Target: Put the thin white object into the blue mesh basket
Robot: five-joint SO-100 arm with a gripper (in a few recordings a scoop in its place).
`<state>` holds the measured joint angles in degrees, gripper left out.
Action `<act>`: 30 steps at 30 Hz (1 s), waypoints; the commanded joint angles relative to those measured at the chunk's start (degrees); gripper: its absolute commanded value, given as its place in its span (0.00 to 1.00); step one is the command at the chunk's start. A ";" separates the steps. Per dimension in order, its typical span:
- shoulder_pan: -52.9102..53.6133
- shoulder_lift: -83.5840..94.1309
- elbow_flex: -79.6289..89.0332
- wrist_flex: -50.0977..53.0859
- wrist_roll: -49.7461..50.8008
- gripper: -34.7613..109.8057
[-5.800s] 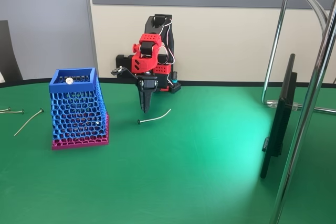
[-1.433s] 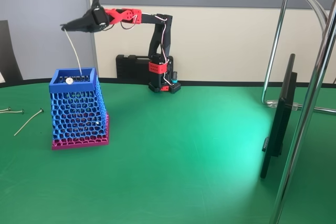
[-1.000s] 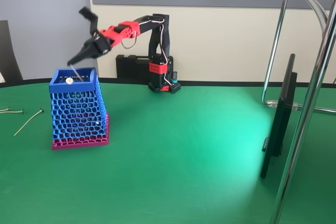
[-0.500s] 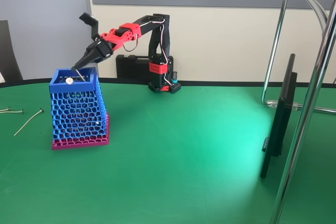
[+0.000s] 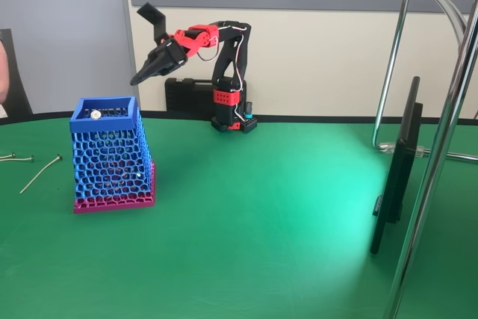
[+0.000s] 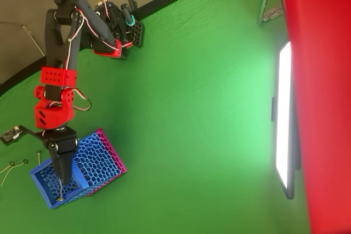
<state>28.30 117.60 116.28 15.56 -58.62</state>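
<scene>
A red and black arm (image 5: 224, 50) stands at the back of a green tabletop (image 5: 261, 214), reaching out to the left in the fixed view. Its tool (image 5: 143, 75) hangs in the air above and just to the right of a blue mesh basket (image 5: 104, 119), tilted down toward the basket's open top. A camera mount juts up from the tool, and the tool is spread apart and grips nothing.

The basket is tall and tapered, with a solid blue square rim and a magenta base, and it stands upright on the left part of the tabletop. In the overhead view the tool (image 6: 61, 175) lies over the basket's opening (image 6: 41, 179), pointing down into it.

The white strip (image 6: 59, 197) is inside the basket: its small round head shows just under the rim in the fixed view (image 5: 95, 114) and near the basket's front corner in the overhead view. The rest of the strip is hard to make out through the mesh.

To the left of the basket, a few pale thin sticks (image 5: 41, 172) lie flat on the tabletop. A dark monitor (image 5: 399, 162) stands edge-on at the right.
</scene>
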 commanded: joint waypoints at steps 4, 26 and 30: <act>-5.01 10.81 8.88 1.05 2.64 0.36; -22.32 41.48 45.70 6.59 23.29 0.24; -23.82 50.89 55.11 6.50 27.16 0.24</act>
<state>5.19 164.18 168.66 22.06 -33.40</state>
